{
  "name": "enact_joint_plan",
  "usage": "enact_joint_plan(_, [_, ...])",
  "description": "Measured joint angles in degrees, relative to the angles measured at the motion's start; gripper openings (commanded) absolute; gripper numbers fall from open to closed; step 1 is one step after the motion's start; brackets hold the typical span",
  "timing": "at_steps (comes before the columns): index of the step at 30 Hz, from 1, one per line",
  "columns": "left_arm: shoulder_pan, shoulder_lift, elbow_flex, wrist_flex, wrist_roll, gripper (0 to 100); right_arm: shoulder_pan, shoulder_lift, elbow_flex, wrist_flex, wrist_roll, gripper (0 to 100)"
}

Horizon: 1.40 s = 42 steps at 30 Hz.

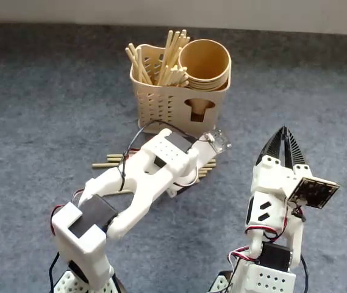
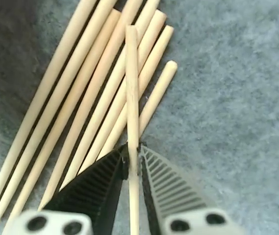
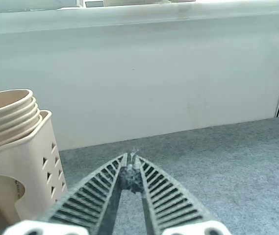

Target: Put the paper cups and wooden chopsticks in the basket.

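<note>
A: Left gripper (image 2: 133, 151)?
B: Clamped on one stick (image 2: 132, 83), pinched right at the jaw tips, low over the carpet (image 2: 237, 98). The stick ran straight out along the jaw line and crossed over the others, so I'd say it was singled out for a lift.
A: The others?
B: Loose sticks (image 2: 75, 103) lay side by side on the carpet, just in front of the basket (image 1: 179, 104), partly under the left arm in the high view. Another bunch (image 1: 170, 55) stood leaning in the basket beside the cups (image 1: 205, 61).
A: Cups?
B: Nested in one stack, upright in the basket. That part looked done.
A: Right gripper (image 1: 285, 145)?
B: Jaws together, nothing between them. It sat off to the side of the basket, aimed at the wall, probably parked out of the left arm's way.
A: Risk?
B: A thin tip grip on a long stick, so it could pivot on the way up.
</note>
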Motion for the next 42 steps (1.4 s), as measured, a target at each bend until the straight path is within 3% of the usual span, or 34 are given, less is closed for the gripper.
enact_joint_plan(5, [0.0,-1.6,0.3,1.6,0.2,1,0.0,0.0,0.0,0.0,0.0,1.9])
enact_joint_plan(13, [0.0,-16.0,9.0,1.5,0.3,1,0.0,0.0,0.0,0.0,0.0,1.9])
enact_joint_plan(24, [0.0,-34.5,21.0,-5.4,0.1,1,0.0,0.0,0.0,0.0,0.0,1.9])
enact_joint_plan(29, [-0.2,-42.5,25.1,-8.0,3.3,1,0.0,0.0,0.0,0.0,0.0,1.9])
enact_joint_plan(42, [-11.5,-66.0,36.2,-17.1,10.5,1,0.0,0.0,0.0,0.0,0.0,1.9])
